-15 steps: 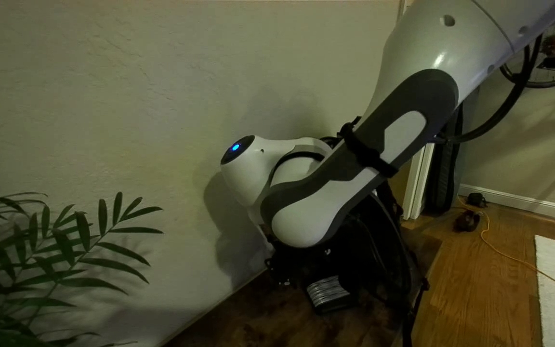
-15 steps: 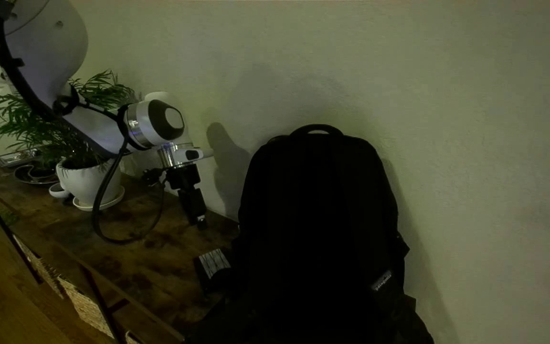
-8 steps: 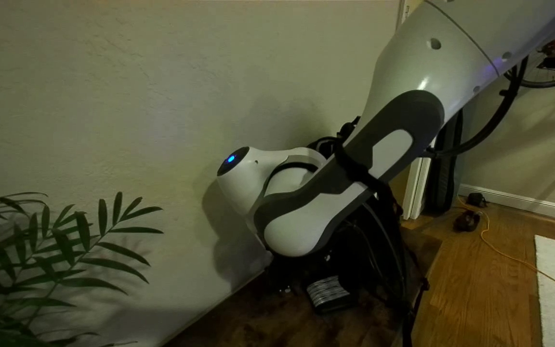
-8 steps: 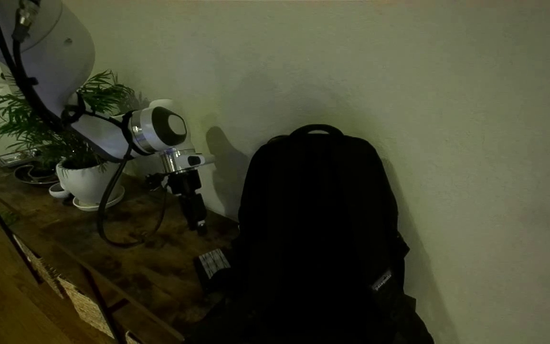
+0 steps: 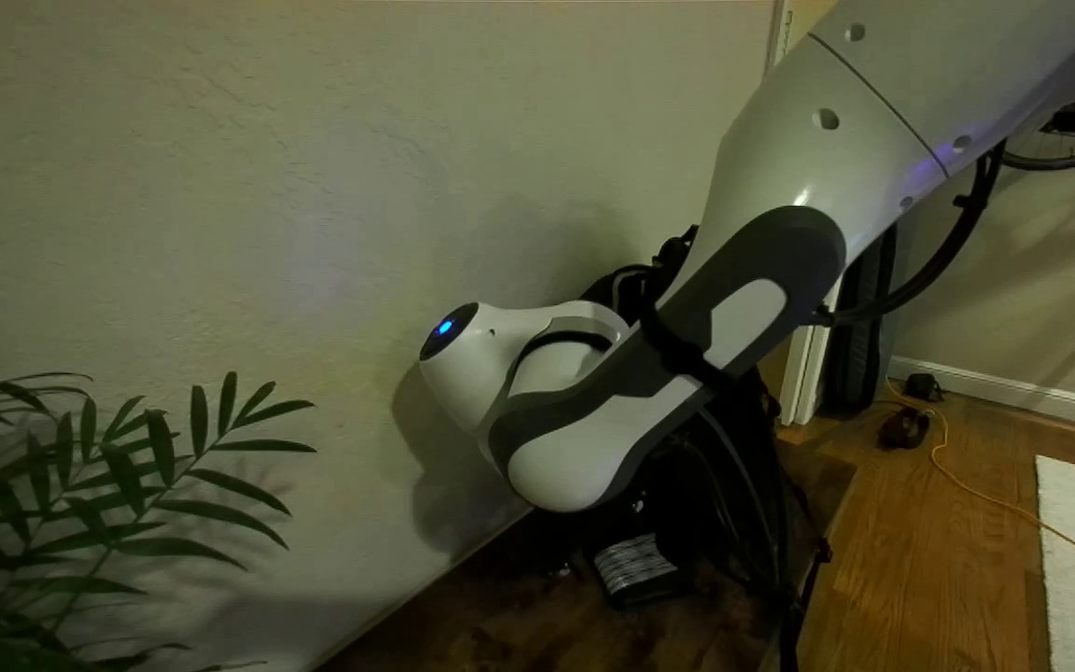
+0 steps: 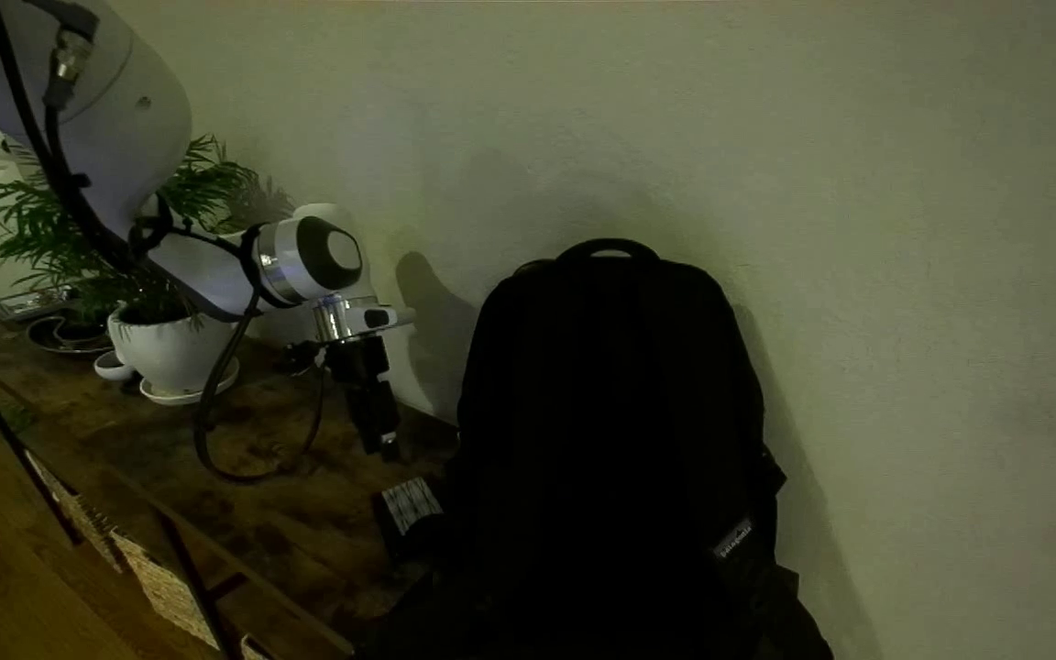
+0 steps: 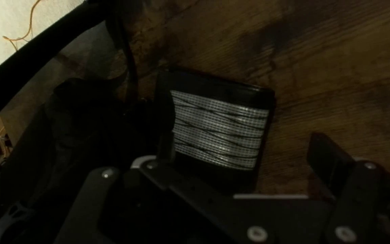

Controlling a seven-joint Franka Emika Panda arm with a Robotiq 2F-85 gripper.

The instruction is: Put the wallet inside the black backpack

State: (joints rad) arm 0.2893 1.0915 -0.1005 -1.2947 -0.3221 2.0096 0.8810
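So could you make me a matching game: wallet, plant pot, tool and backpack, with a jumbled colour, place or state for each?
Things:
1. wallet
2. plant pot
3. tool
4. backpack

Clues:
A. open, gripping nothing
B. black, loop handle on top
C. white, on a saucer
D. patterned, lying on the wooden table

Pairs: 1-D, 2-C, 3-A, 4-B

In an exterior view, we find the wallet [image 6: 412,509] on the table [image 6: 308,536]. Taking the wallet as centre, we record the backpack [image 6: 615,440] between two and three o'clock, the gripper [image 6: 386,447] at eleven and the plant pot [image 6: 161,357] at ten. We note the wall [image 6: 931,275] behind the backpack.
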